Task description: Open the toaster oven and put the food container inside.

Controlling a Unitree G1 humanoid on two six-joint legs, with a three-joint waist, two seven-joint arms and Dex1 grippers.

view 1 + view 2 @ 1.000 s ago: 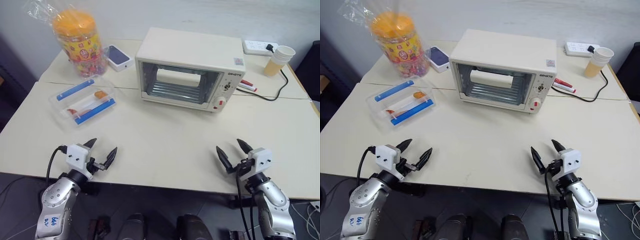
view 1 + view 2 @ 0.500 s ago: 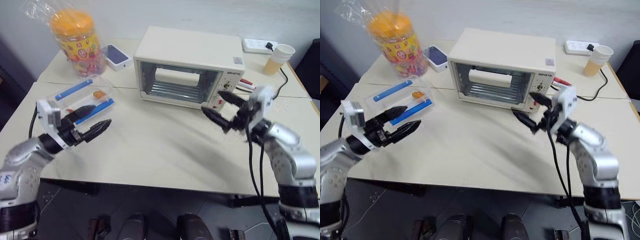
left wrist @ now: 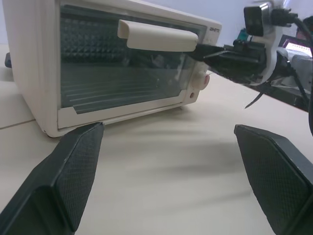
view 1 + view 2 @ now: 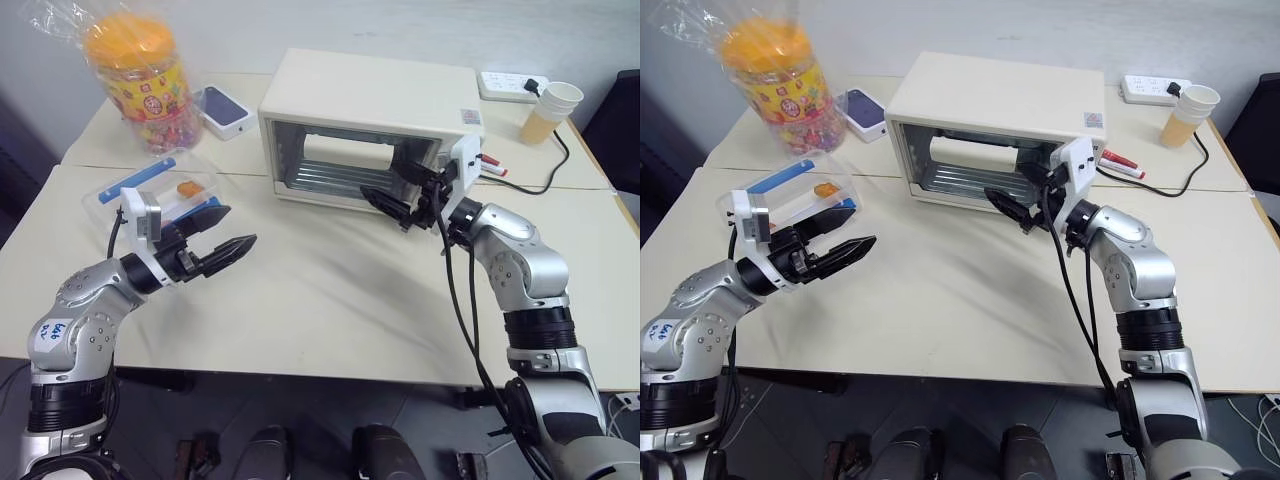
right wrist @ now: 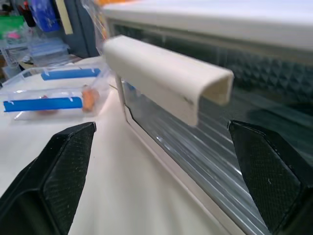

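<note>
The cream-white toaster oven (image 4: 365,100) stands at the back middle of the table with its glass door shut and its handle (image 5: 166,78) across the top of the door. My right gripper (image 4: 380,180) is open and held just in front of the door's right half. In the right wrist view the handle sits between its fingers, a little ahead of them. The food container (image 4: 160,190), clear with blue clips, lies left of the oven. My left gripper (image 4: 240,224) is open and empty. It hovers just right of the container, pointing toward the oven.
An orange-lidded candy jar (image 4: 140,75) and a small white box with a dark blue top (image 4: 222,108) stand at the back left. At the back right are a power strip (image 4: 505,85), a paper cup (image 4: 550,108), a black cable (image 4: 545,175) and a red marker (image 4: 492,165).
Both arms have risen from the table's front edge. The right gripper moved forward and left up to the oven door. The left gripper rose beside the container. Both stayed open.
</note>
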